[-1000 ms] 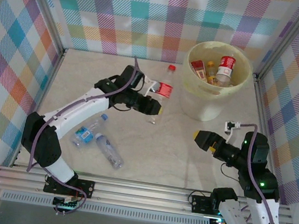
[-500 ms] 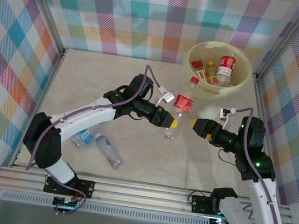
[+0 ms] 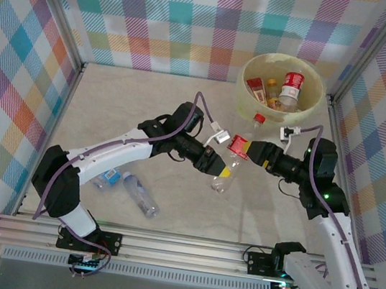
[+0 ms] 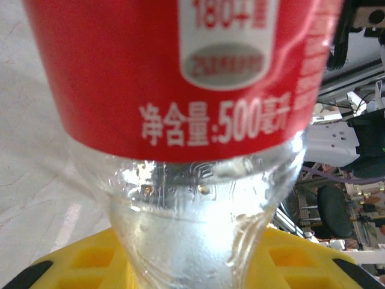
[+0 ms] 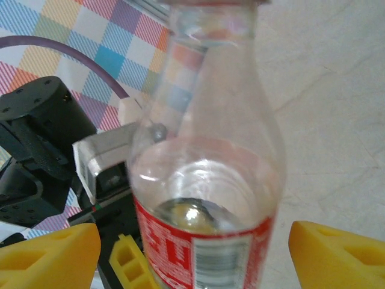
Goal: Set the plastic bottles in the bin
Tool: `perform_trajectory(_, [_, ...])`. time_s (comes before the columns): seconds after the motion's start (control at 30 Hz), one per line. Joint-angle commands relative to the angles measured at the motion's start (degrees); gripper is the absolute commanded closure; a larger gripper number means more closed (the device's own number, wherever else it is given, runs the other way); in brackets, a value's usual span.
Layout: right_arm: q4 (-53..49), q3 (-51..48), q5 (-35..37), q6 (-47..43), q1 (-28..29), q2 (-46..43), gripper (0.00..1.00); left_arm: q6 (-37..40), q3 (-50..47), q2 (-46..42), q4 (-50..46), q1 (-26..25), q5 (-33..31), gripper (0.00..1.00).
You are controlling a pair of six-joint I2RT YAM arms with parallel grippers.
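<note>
A clear plastic bottle [image 3: 236,149] with a red label and red cap hangs tilted over the table's middle, in front of the bin [image 3: 246,88]. My left gripper [image 3: 221,166] is shut on its clear lower body; yellow fingers [image 4: 301,260] flank the bottle [image 4: 180,72]. My right gripper [image 3: 251,151] reaches in from the right at label height. It is open, its yellow fingertips [image 5: 51,253] on either side of the bottle [image 5: 204,180] with a gap on the left. Two bottles [image 3: 110,170] [image 3: 142,195] lie at the front left. More bottles [image 3: 291,86] lie inside the bin.
The pale yellow bin stands at the back right, close to the plaid walls and the right metal frame post [image 3: 337,130]. The marble-look tabletop [image 3: 112,103] is bare between the lying bottles and the bin. A metal rail [image 3: 177,248] runs along the near edge.
My left arm carried the bottle right and toward the near side, tilting it. My right arm swung in from the right, and its jaws narrowed around the bottle's label.
</note>
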Motion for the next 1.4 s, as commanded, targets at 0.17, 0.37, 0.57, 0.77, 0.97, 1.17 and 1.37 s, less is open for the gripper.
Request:
perform_trajectory(0.17, [6.77,-1.52,2.66,2.13,4.64,1.57,0.19,2.32,2.28,0.49,-2.27,-1.15,1.65,0.66])
perform_trajectory(0.37, [5.50,-1.92,6.08,1.85,5.30,1.50,0.19,2.66,2.28,0.35,-2.62,-1.38,1.45,0.66])
perform_trajectory(0.57, [7.55,-3.52,6.41,3.69,5.40,1.51,0.23,3.03,2.60,0.74,-3.17,-1.63,1.58,0.66])
perform_trajectory(0.77, [8.02,-3.83,6.71,3.88,5.50,1.36,0.30,3.98,2.96,0.93,-4.51,-2.00,1.21,0.66])
perform_trajectory(0.97, [7.54,-4.10,6.71,4.05,5.47,0.95,0.39,4.03,3.12,1.11,-4.91,-2.12,0.44,0.63])
perform_trajectory(1.17, [5.87,-4.05,7.81,3.64,5.45,-0.26,0.43,3.97,3.22,0.96,-4.95,-2.03,-0.14,0.41])
perform_trajectory(1.37, [-2.09,-2.05,13.84,1.88,5.50,-2.74,0.44,5.09,2.97,-2.89,-5.76,-2.02,-4.97,0.00])
